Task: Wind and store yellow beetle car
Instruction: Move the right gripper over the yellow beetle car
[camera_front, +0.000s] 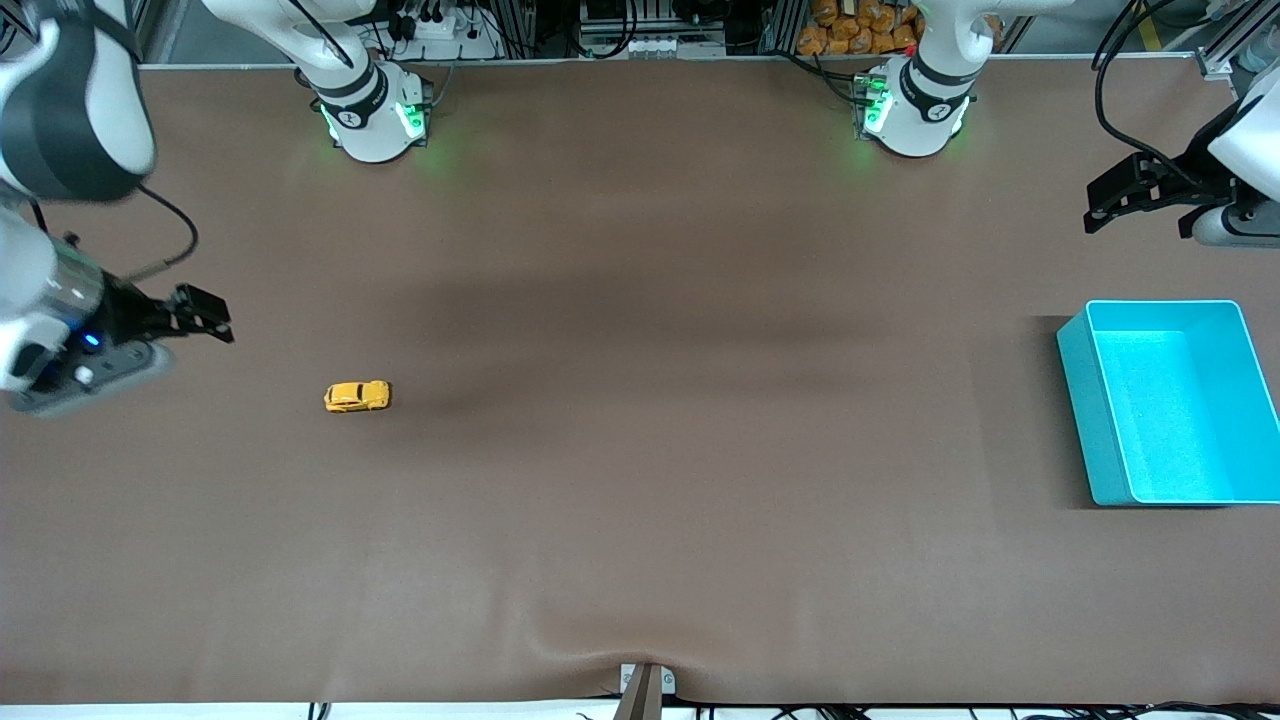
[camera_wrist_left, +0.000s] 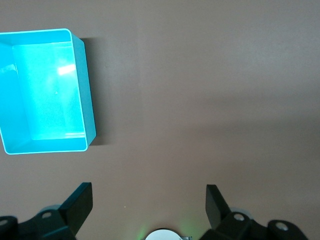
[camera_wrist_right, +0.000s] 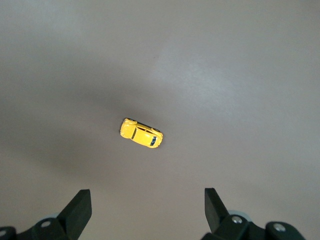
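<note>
Front view: small yellow rounded toy beetle car (camera_front: 357, 397) on brown counter (camera_front: 640, 480), toward the right arm's end; cyan rectangular plastic bin (camera_front: 1075, 400) toward the left arm's. Right tool (camera_front: 205, 314), left tool (camera_front: 1125, 195) aloft.
Left wrist view: left tool (camera_wrist_left: 149, 202) wide, empty.
Right wrist view: right tool (camera_wrist_right: 148, 205) wide, empty, car apart.

The brown cloth-covered counter (camera_front: 640, 450) lies open between its two ends. The tiny yellow-orange beetle-shaped toy car (camera_front: 357, 396) stands alone toward the right arm's end, bare cloth on every side, nothing beside or above it to block a descent. The right gripper (camera_front: 205, 318), jaws spread wide, hangs over the counter near the car. The cyan rectangular plastic bin (camera_front: 1075, 400) sits well apart at the left arm's end, its top open. The left gripper (camera_front: 1105, 205), jaws wide, hangs over bare cloth near the bin.
</note>
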